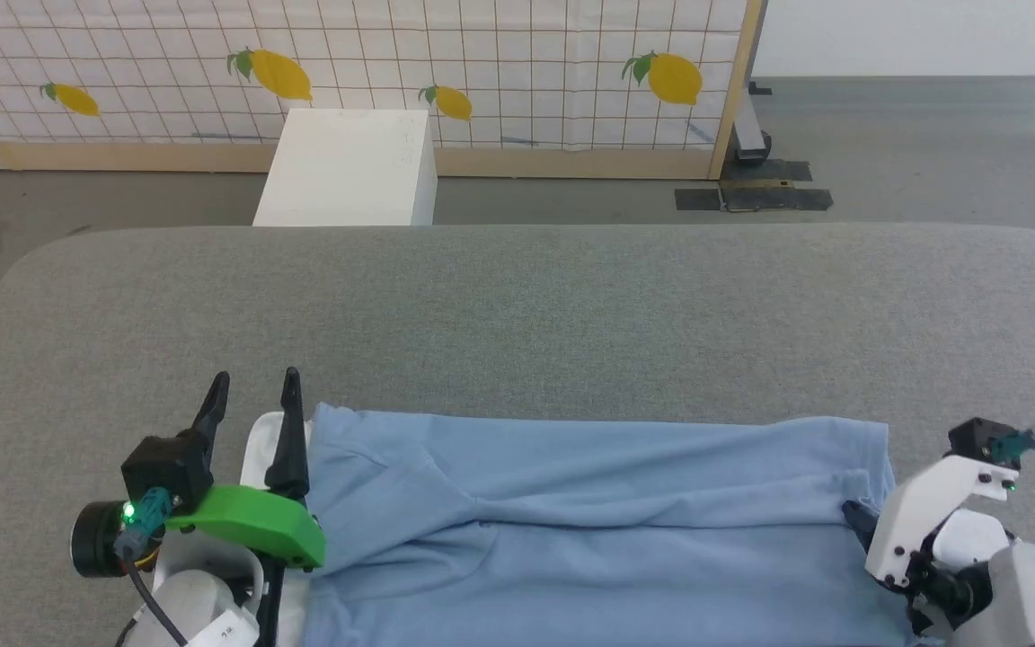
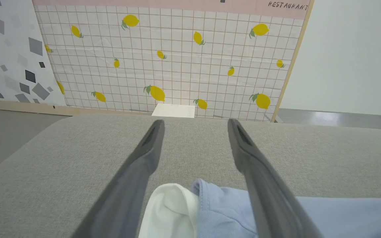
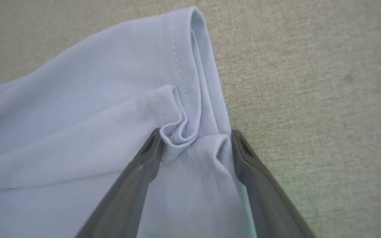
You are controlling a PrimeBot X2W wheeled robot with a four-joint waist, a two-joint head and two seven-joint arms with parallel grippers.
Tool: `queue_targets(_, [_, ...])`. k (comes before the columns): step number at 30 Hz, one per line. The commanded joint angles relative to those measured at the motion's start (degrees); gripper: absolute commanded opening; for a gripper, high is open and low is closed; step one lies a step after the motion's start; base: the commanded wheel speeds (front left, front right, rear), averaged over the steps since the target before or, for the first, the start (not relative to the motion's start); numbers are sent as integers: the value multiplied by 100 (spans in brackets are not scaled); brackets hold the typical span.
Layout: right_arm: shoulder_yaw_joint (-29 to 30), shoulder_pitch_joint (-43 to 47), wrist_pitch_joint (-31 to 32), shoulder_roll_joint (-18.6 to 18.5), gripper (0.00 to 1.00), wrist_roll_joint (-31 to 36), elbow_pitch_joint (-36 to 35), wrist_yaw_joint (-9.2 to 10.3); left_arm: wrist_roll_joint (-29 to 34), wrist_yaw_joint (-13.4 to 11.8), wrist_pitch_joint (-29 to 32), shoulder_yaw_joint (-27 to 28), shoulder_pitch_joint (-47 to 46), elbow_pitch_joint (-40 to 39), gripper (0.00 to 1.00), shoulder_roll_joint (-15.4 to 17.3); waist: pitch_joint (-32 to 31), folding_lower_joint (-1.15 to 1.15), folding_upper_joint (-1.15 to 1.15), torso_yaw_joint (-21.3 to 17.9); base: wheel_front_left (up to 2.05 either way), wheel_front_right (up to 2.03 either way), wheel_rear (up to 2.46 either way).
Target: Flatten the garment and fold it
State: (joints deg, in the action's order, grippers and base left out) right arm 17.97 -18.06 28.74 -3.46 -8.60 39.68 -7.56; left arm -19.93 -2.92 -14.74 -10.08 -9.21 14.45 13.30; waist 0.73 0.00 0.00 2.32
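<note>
The garment (image 1: 589,503), a light blue polo shirt, lies stretched left to right along the near part of the grey table (image 1: 517,305), with long creases across it. Its white collar (image 1: 257,445) is at the left end. My left gripper (image 1: 256,379) stands open just above that end; in the left wrist view the collar (image 2: 170,211) and blue cloth (image 2: 220,211) lie under the spread fingers (image 2: 144,158). My right gripper (image 1: 854,517) is at the shirt's right hem. In the right wrist view it (image 3: 195,134) is open, its fingers (image 3: 243,155) straddling a bunched fold of the hem (image 3: 180,132).
A white box (image 1: 347,166) stands on the floor beyond the table's far edge. Behind it is a lemon-patterned tiled partition (image 1: 482,72) with a wooden post (image 1: 733,90). The far half of the table is bare grey cloth.
</note>
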Motion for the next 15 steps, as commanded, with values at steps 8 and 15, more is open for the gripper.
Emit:
queue_targets(8, [232,98,226,14,0,549,-255,8,96,150,-26,158,-84,161,100,-148,75,0,0,-27,0,0,0])
queue_targets(15, [1333,278,-410,-371,0,1582,-937,8,169,206,-26,258,-81,137,100,-241,162,0,0,-26,0,0,0])
